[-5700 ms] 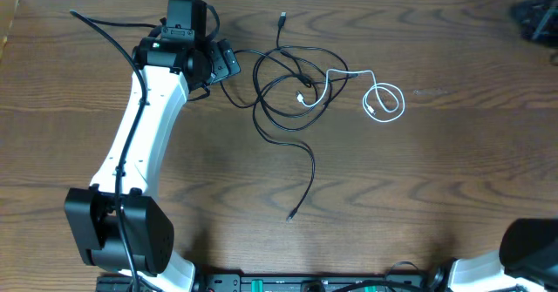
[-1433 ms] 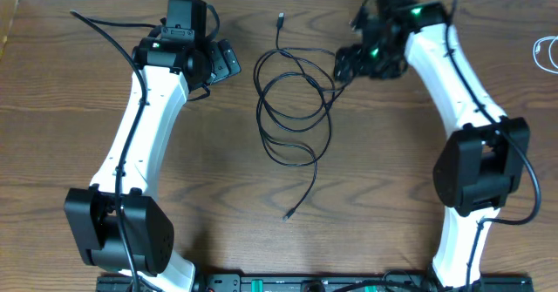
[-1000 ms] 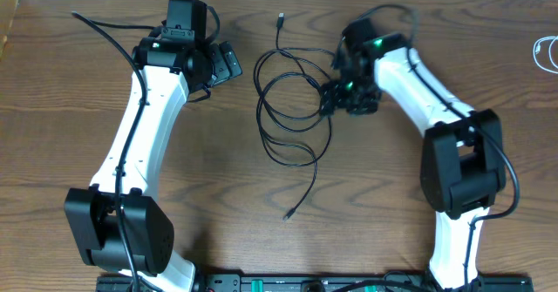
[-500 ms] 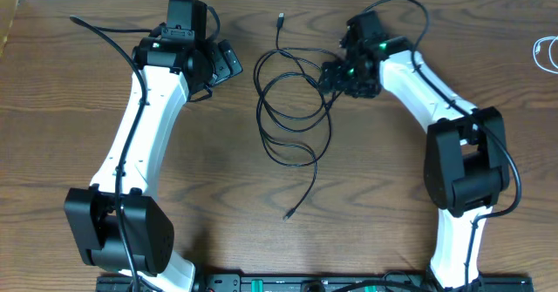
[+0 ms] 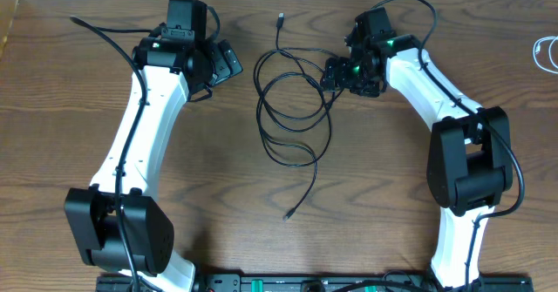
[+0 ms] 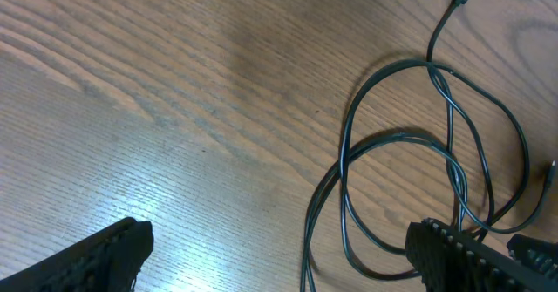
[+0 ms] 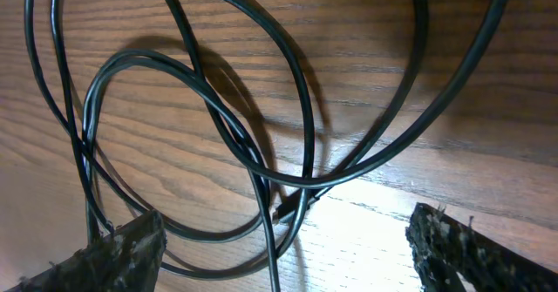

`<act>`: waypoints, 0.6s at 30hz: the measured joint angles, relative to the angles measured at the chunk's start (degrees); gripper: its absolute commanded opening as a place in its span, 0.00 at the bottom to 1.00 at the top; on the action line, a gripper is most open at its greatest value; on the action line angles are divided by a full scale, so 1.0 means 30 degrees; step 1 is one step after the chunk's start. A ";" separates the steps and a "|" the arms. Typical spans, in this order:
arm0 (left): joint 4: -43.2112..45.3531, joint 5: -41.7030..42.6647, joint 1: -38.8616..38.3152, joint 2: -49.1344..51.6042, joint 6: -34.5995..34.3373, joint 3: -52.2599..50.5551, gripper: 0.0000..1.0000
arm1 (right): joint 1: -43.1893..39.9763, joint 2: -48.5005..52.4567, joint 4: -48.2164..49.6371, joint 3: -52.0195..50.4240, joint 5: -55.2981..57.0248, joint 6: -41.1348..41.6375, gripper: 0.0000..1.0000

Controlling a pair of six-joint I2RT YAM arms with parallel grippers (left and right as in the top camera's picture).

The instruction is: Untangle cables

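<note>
Cables [image 5: 311, 174] looped on table [image 5: 392, 196], left hand [image 5: 228, 63] spread beside them, right hand [image 5: 336, 72] spread — above loops

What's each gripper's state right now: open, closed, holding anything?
Left gripper: open, holding nothing.
Right gripper: open over the black cables, holding nothing.

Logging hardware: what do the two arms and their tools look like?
The left arm and right arm have white shells, black joint housings and black wrists. A thick black wire runs along each. Green lights glow near the right wrist. The left tool and right tool each have two dark, rough-textured fingers.
</note>
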 measured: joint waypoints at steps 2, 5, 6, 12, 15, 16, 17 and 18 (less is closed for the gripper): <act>0.0000 0.0000 0.0000 0.0000 0.0007 0.0000 0.98 | 0.0000 0.0000 0.0058 0.0000 -0.0029 -0.0044 0.90; 0.0000 0.0000 0.0000 0.0000 0.0007 0.0000 0.98 | 0.0000 0.0000 0.0095 0.0000 -0.0036 -0.0291 0.91; 0.0000 0.0000 0.0000 0.0000 0.0007 0.0000 0.98 | 0.0000 0.0000 0.0153 0.0000 -0.0044 -0.0328 0.91; 0.0000 0.0000 0.0000 0.0000 0.0000 0.0000 0.98 | 0.0000 0.0000 0.0503 0.0029 -0.0044 -0.0386 0.92; 0.0000 0.0000 0.0000 0.0000 0.0007 0.0000 0.98 | 0.0000 0.0000 0.0510 0.0029 -0.0044 -0.0386 0.93; 0.0000 0.0000 0.0000 0.0000 0.0000 0.0000 0.98 | 0.0000 0.0000 0.0612 0.0029 -0.0044 -0.0393 0.93; 0.0000 0.0000 0.0000 0.0000 0.0007 0.0000 0.98 | 0.0000 0.0000 0.0678 0.0029 -0.0044 -0.0393 0.93; 0.0000 0.0000 0.0000 0.0000 0.0007 0.0000 0.98 | 0.0000 0.0000 0.0925 0.0029 -0.0044 -0.0423 0.93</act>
